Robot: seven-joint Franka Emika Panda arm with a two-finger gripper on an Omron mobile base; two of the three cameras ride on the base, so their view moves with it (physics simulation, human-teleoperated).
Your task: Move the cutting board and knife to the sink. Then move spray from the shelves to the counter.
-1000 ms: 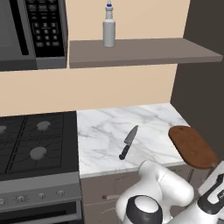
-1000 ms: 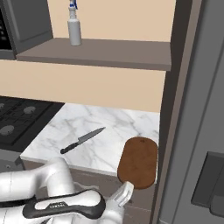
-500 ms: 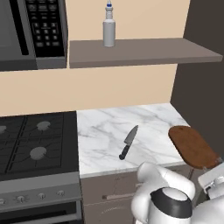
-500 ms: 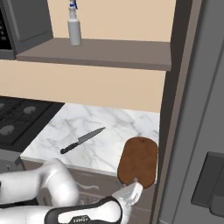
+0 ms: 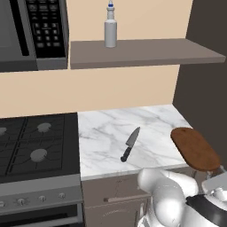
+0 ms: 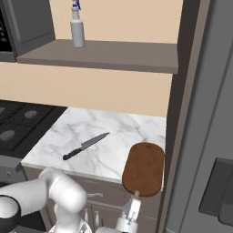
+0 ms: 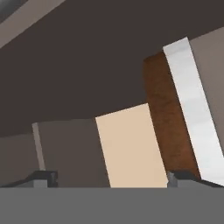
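Note:
The reddish-brown cutting board [image 5: 194, 148] lies at the right end of the white marble counter [image 5: 106, 131], its near end sticking out over the front edge. Left of it lies the black-handled knife [image 5: 130, 144], also seen in the right base view [image 6: 85, 145]. The grey spray [image 5: 110, 26] stands on the shelves [image 5: 146, 49]. My gripper [image 6: 131, 212] hangs open just below the board's overhanging end [image 6: 144, 170]. In the hand view its fingertips [image 7: 43, 177] stand wide apart with nothing between them, and the board's underside [image 7: 168, 118] rises at the right. The sink is out of view.
A gas stove [image 5: 31, 146] adjoins the counter on the left, under a microwave [image 5: 31, 31]. A tall dark cabinet side [image 6: 186, 104] and a grey fridge front [image 6: 214, 150] close off the right. Drawer fronts [image 5: 111, 195] sit below the counter.
My arm's elbow has swung lower and to the right, and the hand has shifted slightly beneath the board's near end. Board, knife and spray have stayed put.

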